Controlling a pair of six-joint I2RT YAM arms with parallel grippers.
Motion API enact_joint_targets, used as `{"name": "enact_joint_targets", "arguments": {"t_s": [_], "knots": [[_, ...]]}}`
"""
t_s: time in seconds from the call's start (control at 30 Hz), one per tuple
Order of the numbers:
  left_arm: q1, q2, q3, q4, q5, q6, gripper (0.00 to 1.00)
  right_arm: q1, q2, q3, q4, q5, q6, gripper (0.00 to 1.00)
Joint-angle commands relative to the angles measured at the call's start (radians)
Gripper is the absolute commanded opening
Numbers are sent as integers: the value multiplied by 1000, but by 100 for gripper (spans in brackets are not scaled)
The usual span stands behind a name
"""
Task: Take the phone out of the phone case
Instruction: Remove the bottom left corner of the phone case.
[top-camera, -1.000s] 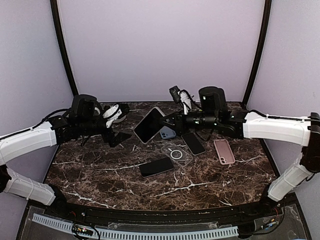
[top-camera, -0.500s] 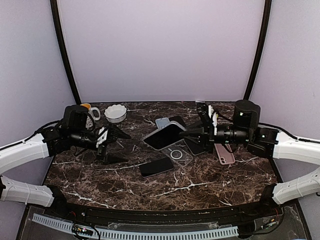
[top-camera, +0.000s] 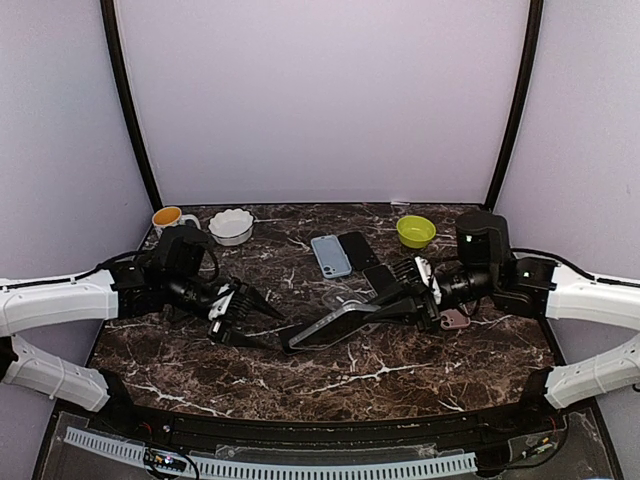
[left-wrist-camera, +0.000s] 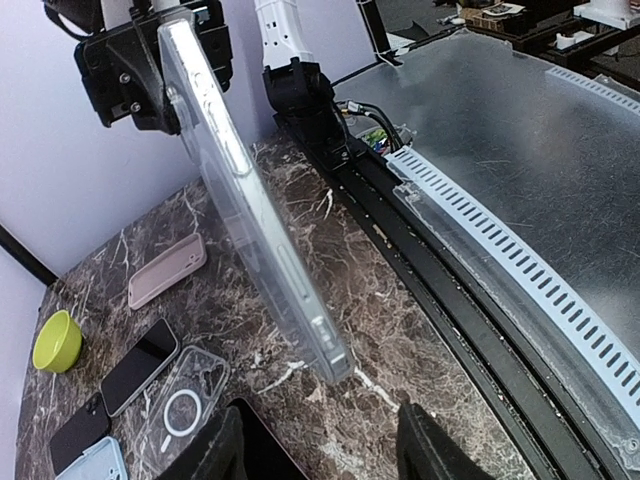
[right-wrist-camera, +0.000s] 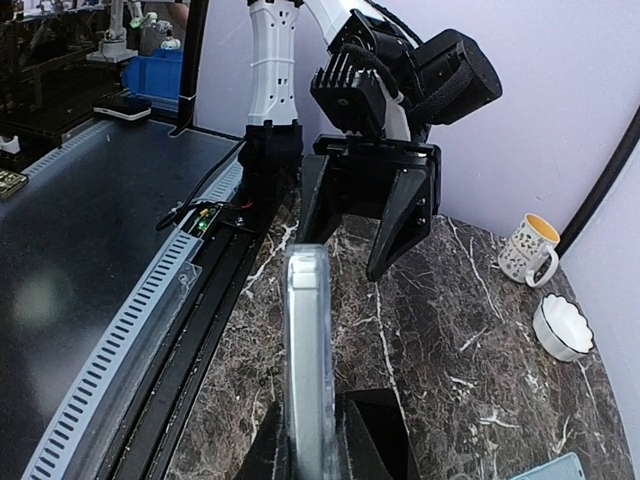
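Phone case (top-camera: 338, 323), clamped in the right gripper (top-camera: 392, 303), has moved forward to the left gripper (top-camera: 266, 323), whose half-open jaws are narrowing to grip.

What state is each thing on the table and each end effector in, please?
Cased phone: held tilted, case on.
Right end effector: shut on the cased phone.
Left end effector: open, empty.
Clear case: empty, flat.
Blue case: flat.
Black phone beside blue case: flat.
Pink case: flat.
Mug: upright.
Green bowl: upright.
White bowl: upright.
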Motion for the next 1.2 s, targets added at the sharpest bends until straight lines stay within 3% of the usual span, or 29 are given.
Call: {"name": "enact_joint_targets", "arguments": {"t_s": [0.0, 0.47, 1.17], "knots": [[-46, -4, -32, 70, 8, 13, 54, 31, 2, 52, 80, -40, -28, 0], [-104, 27, -35, 42, -48, 59, 35, 69, 57, 100, 68, -17, -81, 0], [-189, 24, -21, -105, -107, 127, 27, 150, 85, 155, -6, 70, -215, 0]]}}
